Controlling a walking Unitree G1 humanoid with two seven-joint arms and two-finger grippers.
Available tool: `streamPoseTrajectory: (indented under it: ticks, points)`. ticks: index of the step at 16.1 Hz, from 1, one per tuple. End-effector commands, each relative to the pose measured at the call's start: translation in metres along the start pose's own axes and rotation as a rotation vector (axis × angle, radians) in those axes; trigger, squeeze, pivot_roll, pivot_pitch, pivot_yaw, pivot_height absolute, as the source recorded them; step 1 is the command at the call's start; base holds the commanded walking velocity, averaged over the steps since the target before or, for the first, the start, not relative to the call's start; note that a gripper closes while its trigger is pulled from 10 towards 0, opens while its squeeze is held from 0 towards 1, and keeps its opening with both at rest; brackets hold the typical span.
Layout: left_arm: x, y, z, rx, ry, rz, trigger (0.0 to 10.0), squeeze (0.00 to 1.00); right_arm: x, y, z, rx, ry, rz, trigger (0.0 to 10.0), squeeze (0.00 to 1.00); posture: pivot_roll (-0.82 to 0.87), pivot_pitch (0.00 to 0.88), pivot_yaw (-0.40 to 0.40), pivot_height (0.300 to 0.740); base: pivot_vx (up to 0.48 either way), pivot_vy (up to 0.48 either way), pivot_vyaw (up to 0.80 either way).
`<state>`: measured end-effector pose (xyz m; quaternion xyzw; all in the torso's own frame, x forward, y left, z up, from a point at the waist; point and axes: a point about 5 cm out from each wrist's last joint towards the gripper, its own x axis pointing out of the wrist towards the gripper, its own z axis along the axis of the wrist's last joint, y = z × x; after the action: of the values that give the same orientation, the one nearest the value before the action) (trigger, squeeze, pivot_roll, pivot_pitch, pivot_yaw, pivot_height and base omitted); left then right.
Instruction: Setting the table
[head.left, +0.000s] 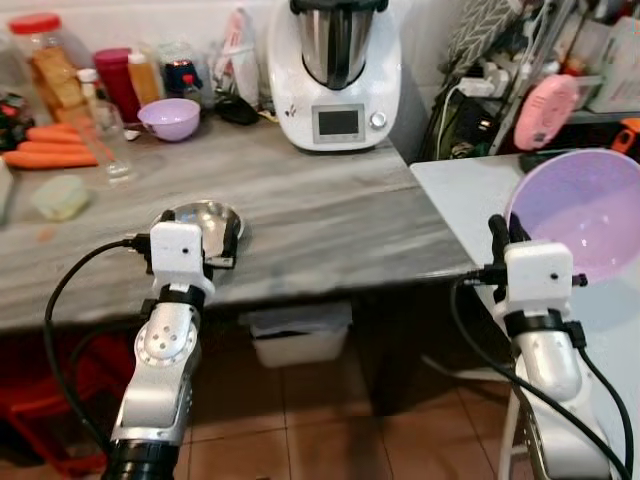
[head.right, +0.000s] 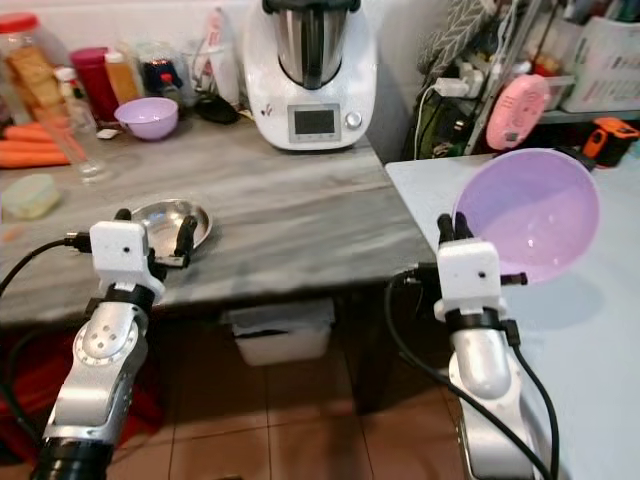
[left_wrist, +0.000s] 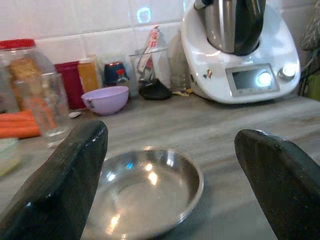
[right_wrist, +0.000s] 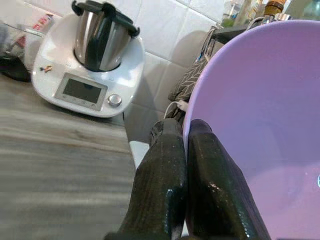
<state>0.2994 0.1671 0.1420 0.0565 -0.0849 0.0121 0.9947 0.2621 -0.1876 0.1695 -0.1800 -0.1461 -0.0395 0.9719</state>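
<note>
Right gripper (head.right: 458, 228) clamps purple bowl (head.right: 530, 215) — rim.

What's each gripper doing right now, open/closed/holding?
Left gripper: open, fingers above the steel bowl on the counter, not gripping.
Right gripper: shut on the rim of the large purple bowl, held tilted.

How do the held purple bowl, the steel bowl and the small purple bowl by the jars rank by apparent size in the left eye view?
1. Held purple bowl, pinched by the right hand; it is nearer the camera.
2. Steel bowl, at the open left hand.
3. Small purple bowl, farthest back.
</note>
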Motion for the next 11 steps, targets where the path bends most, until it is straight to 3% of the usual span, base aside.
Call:
streamPoseTrajectory:
  ticks: [1, 9, 11]
  points:
    - [0.001, -0.001, 0.002, 0.001, -0.004, -0.007, 10.0, 0.00, 0.002, -0.004, 0.005, -0.007, -0.027, -0.020, 10.0, 0.00, -0.04, 0.000, 0.029, 0.740, -0.349, 0.000, 0.00]
    - [-0.001, 0.004, -0.001, 0.022, 0.008, 0.001, 10.0, 0.00, 0.003, 0.004, 0.006, 0.014, -0.031, 0.004, 10.0, 0.00, -0.03, 0.000, 0.027, 0.740, -0.345, 0.000, 0.00]
    - [-0.003, 0.005, -0.004, 0.039, 0.011, -0.003, 10.0, 0.00, 0.003, 0.007, 0.005, 0.010, -0.029, 0.020, 10.0, 0.00, -0.02, 0.000, 0.025, 0.740, -0.144, 0.000, 0.00]
